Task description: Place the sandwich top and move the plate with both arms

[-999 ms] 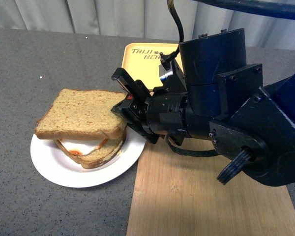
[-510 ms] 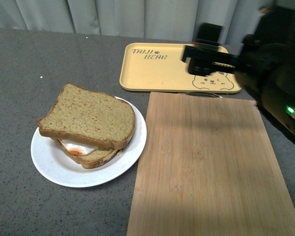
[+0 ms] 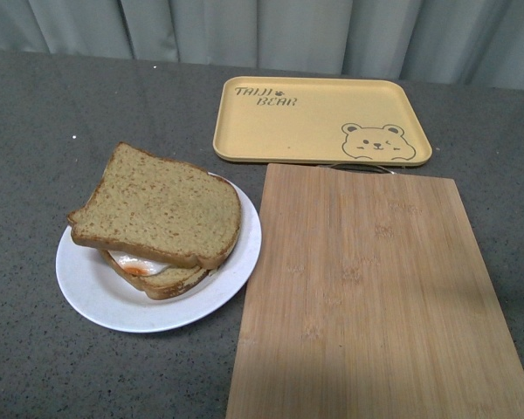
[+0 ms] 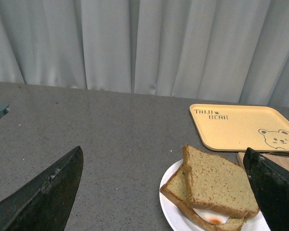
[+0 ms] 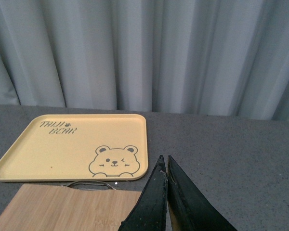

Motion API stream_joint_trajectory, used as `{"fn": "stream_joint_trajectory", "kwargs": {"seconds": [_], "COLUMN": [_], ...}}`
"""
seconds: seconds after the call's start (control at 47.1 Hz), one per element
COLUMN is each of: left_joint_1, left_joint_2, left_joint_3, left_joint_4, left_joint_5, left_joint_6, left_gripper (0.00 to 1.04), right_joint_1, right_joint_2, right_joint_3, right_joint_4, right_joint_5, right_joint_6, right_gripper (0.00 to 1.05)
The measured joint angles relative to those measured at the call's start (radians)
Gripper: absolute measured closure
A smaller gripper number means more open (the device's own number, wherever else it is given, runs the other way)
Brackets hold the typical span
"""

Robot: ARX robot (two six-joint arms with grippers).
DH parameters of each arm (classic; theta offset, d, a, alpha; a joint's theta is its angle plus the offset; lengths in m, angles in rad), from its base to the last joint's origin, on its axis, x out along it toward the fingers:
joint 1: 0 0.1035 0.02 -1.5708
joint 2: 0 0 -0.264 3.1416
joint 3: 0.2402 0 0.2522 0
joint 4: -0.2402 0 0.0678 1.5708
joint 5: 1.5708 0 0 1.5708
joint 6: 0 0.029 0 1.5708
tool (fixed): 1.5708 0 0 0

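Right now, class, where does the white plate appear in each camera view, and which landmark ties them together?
Front view: the plate sits lower left, just left of the bamboo board.
Left wrist view: plate between the left fingers, nearer than the yellow bear tray, cropped by the frame.
Right wrist view: not in it.
Shared landmark: that tray, visible in all three.

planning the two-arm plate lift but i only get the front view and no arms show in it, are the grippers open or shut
observer: the left gripper is wide open and empty, facing the plate
operator: and the right
observer: the right gripper is shut with nothing in it
operator: what is it facing
observer: the yellow bear-printed tray, with the bamboo board nearer its camera
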Motion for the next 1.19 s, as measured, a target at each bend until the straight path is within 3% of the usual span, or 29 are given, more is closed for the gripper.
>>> {"fn": "stream_joint_trajectory", "kwargs": {"seconds": [0.234,0.361,0.595,1.19], "left_joint_1": [0.000,0.000,0.000,0.000], "left_joint_2": [0.000,0.000,0.000,0.000], "left_joint_3": [0.000,0.000,0.000,0.000], "left_joint_4": [0.000,0.000,0.000,0.000], "left_joint_5": [0.000,0.000,0.000,0.000], "left_joint_6": [0.000,0.000,0.000,0.000], "left_gripper": [0.07,0.07,0.07,0.07], "right_joint_1": [-0.076,-0.108,-0.216,-0.220], "right_joint_2": [-0.243,-0.452,-0.700,-1.025], "right_joint_3": [-0.097,-0.107,-0.153,-0.165], "right_joint_4": [-0.148,-0.349,-0.544,-0.835], "right_joint_5": [-0.069,-0.106,-0.208,-0.215], "right_joint_6": [0.000,0.000,0.000,0.000], "right_gripper": [1.04,1.04,1.04,1.04]}}
